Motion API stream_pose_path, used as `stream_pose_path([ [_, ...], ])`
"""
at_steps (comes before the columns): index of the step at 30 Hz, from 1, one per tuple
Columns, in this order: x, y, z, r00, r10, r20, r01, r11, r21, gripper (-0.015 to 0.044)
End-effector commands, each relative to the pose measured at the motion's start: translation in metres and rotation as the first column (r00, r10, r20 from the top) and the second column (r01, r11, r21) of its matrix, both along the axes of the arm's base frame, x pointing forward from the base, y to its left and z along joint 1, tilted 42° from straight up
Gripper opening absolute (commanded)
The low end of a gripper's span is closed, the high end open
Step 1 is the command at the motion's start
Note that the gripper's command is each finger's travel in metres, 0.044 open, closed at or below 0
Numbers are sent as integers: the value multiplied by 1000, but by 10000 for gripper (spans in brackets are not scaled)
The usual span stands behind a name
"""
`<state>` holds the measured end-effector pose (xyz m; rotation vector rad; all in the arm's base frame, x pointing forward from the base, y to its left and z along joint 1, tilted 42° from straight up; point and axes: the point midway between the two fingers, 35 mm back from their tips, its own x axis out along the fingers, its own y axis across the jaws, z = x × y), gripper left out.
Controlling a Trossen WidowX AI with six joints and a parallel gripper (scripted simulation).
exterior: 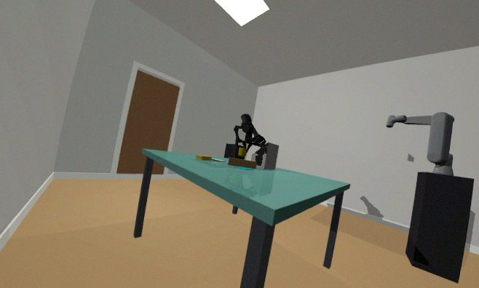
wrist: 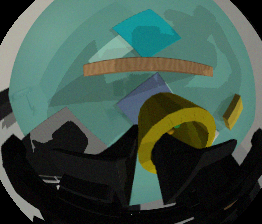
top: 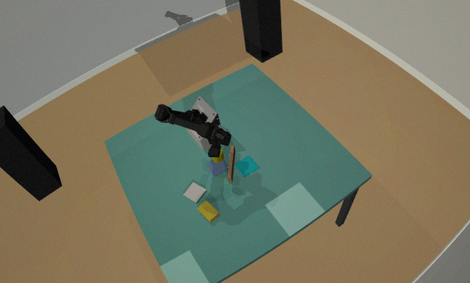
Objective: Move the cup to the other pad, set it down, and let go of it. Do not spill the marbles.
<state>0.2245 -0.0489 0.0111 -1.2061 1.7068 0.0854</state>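
On the teal-topped bench [top: 305, 150], reading left to right from the top view, a flat white square tile [top: 194, 191] and a yellow block [top: 208, 211] lie near the front, well apart from the work. Next, the black tool [top: 215, 151] at the end of the six-joint arm is clamped on the yellow cylindrical cup [top: 218, 157], which sits just above the slate-blue square pad [top: 218, 168]; the exterior view suggests the cup is raised off the bench, though how far cannot be told. The wrist view shows the cup's open mouth and one small green marble and an orange one inside; the grip looks to take the rim from above, likely to keep the cup upright so nothing spills. Just right of the cup, a thin upright brown wooden slat [top: 231, 164] stands between the two pads as a barrier, so the cup would probably have to be carried over it. Beyond it lies the bright turquoise square pad [top: 247, 166], evidently the destination.
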Motion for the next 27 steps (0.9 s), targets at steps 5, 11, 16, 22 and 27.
stream_pose_path([
  [5, 11, 10, -7, 1000, -1, 8, 0, 1000, 7, 0],
  [11, 17, 16, -12, 1000, -1, 9, 1, 1000, 8, 0],
  [16, 23, 21, -16, 1000, -1, 10, 1, 1000, 8, 0],
  [22, 30, 27, -21, 1000, -1, 11, 1, 1000, 9, 0],
  [27, 36, 32, -25, 1000, -1, 11, 1, 1000, 9, 0],
])
